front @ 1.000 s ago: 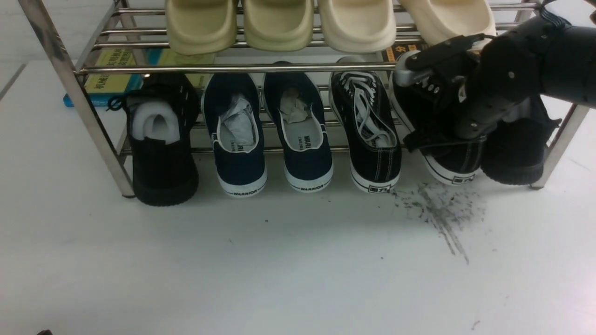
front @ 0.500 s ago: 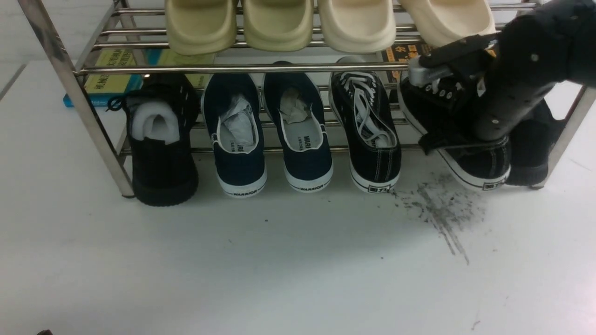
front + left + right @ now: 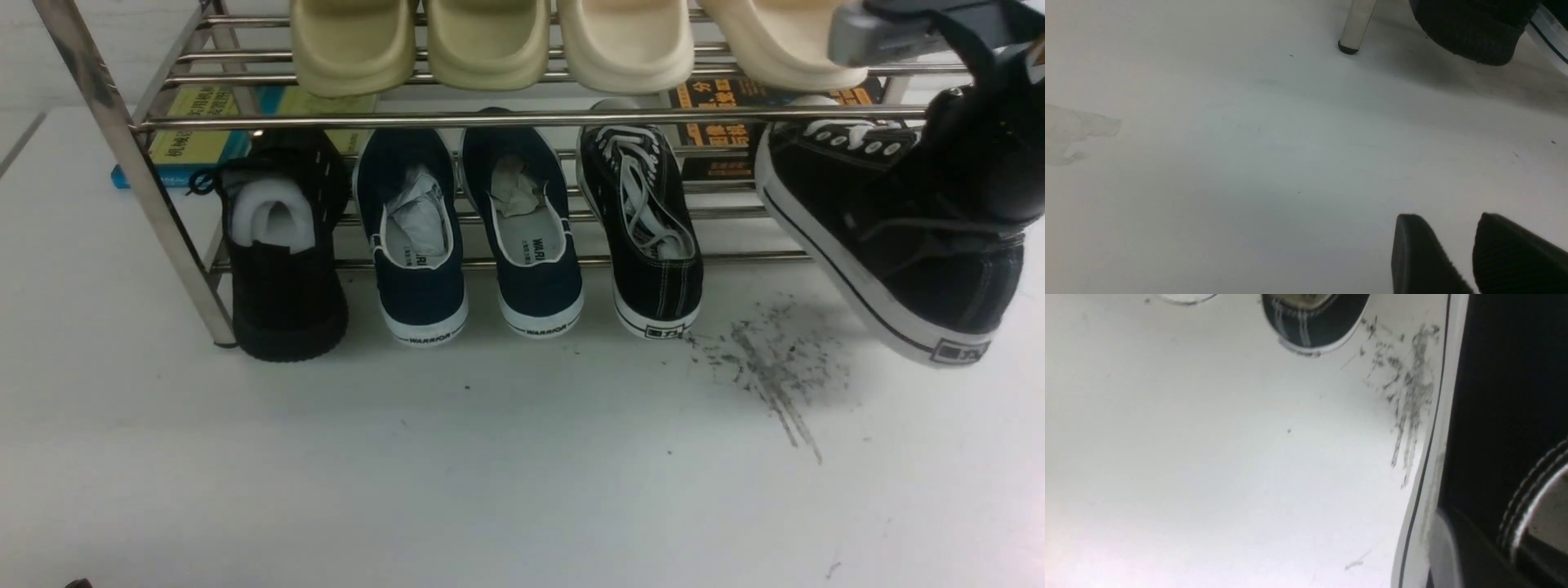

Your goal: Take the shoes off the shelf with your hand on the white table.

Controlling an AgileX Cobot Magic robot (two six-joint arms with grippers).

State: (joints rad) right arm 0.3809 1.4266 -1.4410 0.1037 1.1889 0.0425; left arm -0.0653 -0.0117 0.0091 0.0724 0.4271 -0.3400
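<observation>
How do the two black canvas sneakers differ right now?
The left sneaker rests on the lower tier of the shelf, pointing straight in; the right sneaker is off it, skewed diagonally. The left sneaker is untouched; the right sneaker is gripped by the right gripper. Both: black canvas, white laces, white soles.

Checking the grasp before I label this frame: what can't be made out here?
- Front view: right tool jaws on the lifted sneaker, hidden by arm and frame edge.
- Right wrist view: same grip, blurred, too close.
- Left wrist view: left tool cut off, only fingertips show.
- Front view: titles of the books behind the shelf, too small.
</observation>
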